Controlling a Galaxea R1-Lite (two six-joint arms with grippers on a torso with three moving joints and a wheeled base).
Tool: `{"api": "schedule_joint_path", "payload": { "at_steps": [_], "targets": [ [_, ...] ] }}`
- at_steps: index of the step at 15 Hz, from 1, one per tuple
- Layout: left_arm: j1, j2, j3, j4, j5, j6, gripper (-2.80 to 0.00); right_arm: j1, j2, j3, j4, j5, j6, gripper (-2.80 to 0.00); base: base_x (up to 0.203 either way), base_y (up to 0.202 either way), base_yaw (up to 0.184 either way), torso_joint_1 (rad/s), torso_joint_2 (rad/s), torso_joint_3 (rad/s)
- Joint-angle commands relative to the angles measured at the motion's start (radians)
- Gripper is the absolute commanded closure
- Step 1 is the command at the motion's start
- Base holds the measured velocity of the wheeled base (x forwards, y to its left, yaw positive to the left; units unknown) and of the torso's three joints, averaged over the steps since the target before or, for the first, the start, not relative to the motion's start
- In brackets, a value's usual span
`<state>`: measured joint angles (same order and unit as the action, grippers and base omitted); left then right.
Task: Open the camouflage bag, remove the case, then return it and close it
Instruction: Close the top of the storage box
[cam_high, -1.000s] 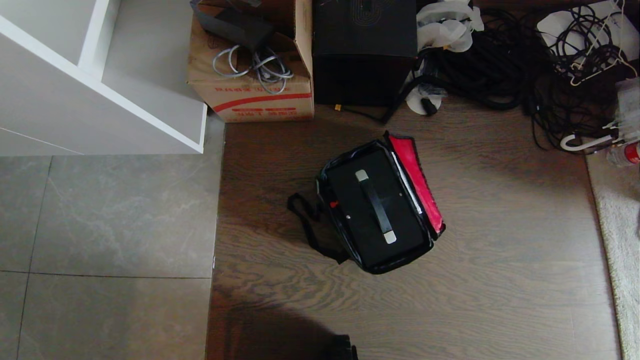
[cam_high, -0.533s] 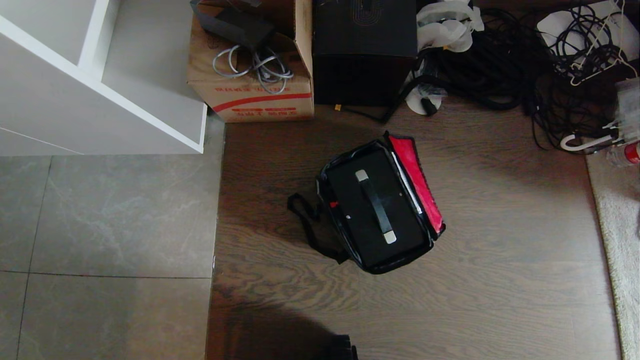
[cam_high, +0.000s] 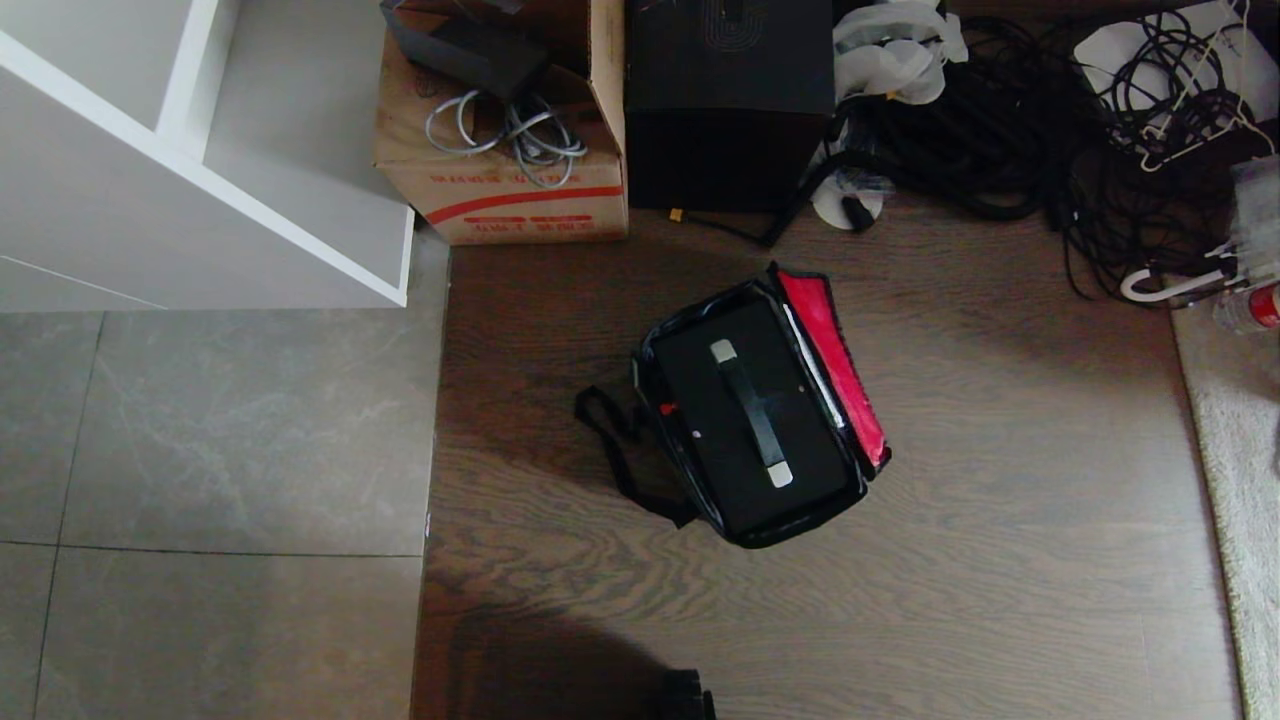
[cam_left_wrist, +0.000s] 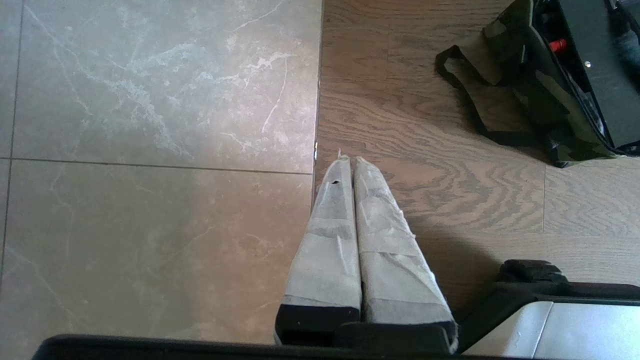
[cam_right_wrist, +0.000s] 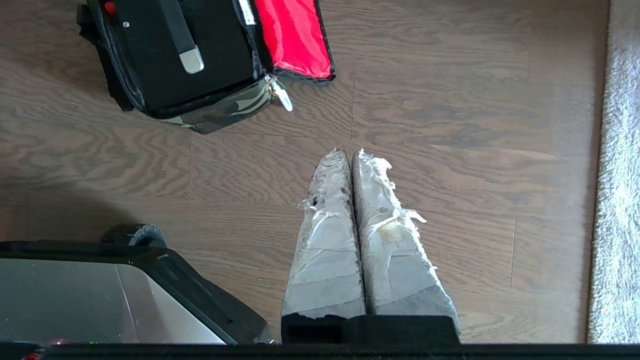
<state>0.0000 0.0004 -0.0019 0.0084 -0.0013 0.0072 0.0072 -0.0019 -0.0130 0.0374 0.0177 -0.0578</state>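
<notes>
Both arms hang parked near the robot's base, above the floor. The left end effector has its taped fingers pressed together on nothing, and the right end effector is likewise closed and empty. The camouflage bag sits on the wooden floor well ahead of both, off to the right of the left end effector and to the left of the right one. Its red-lined lid is thrown back on the side nearer the right end effector, and the case sits inside with its handle uppermost.

The risks look like these. The case fills the bag snugly, so lifting by the handle could drag the soft bag up with it unless the other end effector pins the bag down. The handle lies low against the case top, so closed fingers would skid over it. The loose strap, on the left end effector's side, could snag an approaching finger. The zipper pull is small and easy to miss when closing.
</notes>
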Motion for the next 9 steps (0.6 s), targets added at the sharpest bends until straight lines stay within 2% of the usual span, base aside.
{"api": "schedule_joint_path", "payload": {
  "at_steps": [1, 4, 7, 9],
  "targets": [
    [0.000, 0.001, 0.000, -0.002, 0.001, -0.001, 0.00, 0.000, 0.002, 0.000, 0.001, 0.001, 0.003, 0.00, 0.000, 0.000, 0.000, 0.000, 0.00, 0.000],
    [0.000, 0.001, 0.000, -0.004, 0.001, -0.007, 0.00, 0.000, 0.002, -0.001, 0.001, 0.001, 0.004, 0.00, 0.000, 0.000, 0.000, 0.000, 0.00, 0.000],
    [0.000, 0.001, 0.002, -0.004, 0.001, -0.004, 0.00, 0.000, 0.002, 0.001, 0.001, 0.001, 0.003, 0.00, 0.089, 0.000, 0.001, 0.002, 0.00, 0.001],
    [0.000, 0.001, 0.000, -0.004, 0.001, -0.004, 0.00, 0.000, 0.002, 0.001, 0.001, 0.001, 0.003, 0.00, 0.025, 0.000, 0.002, 0.002, 0.00, 0.000]
  ]
}}
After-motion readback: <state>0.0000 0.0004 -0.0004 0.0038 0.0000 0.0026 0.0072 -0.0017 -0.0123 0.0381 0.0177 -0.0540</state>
